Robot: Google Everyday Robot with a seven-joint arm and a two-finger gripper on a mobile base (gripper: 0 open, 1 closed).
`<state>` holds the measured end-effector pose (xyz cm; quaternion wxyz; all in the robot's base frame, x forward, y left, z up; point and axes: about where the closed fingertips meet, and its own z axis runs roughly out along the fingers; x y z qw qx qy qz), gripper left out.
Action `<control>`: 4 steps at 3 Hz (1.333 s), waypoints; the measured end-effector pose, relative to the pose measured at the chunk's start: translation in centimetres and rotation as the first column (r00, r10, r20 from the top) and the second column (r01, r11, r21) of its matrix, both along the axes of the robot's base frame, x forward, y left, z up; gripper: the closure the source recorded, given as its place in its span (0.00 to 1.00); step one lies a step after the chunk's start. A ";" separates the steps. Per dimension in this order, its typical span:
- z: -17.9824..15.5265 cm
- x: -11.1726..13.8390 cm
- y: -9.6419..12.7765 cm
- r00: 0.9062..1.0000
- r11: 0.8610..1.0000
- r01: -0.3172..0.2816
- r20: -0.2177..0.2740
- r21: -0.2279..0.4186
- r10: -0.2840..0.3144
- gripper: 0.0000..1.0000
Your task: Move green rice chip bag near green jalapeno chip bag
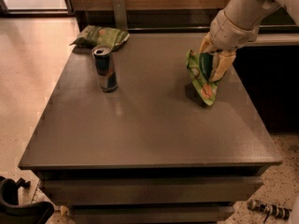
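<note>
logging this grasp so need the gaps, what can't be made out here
Camera view only:
green rice chip bag: its top is hidden by the gripper, which is clamped on it over the right side of the table; whether the bag's lower tip touches the table cannot be told.
Arm: cut off by the top edge.
green jalapeno chip bag, far left corner: print too small to read.
can: label too small to read.
</note>
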<state>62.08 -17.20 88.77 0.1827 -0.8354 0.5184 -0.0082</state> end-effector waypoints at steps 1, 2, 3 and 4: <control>4.2 3.4 -0.5 0.995 1.000 -0.005 0.102 -0.018 0.007 1.00; 6.9 7.0 -0.9 0.978 1.000 -0.016 0.208 -0.001 0.016 1.00; 8.8 10.4 -0.8 0.949 0.997 -0.015 0.316 0.074 -0.010 1.00; 10.7 13.0 0.1 0.908 0.973 0.011 0.407 0.229 -0.105 1.00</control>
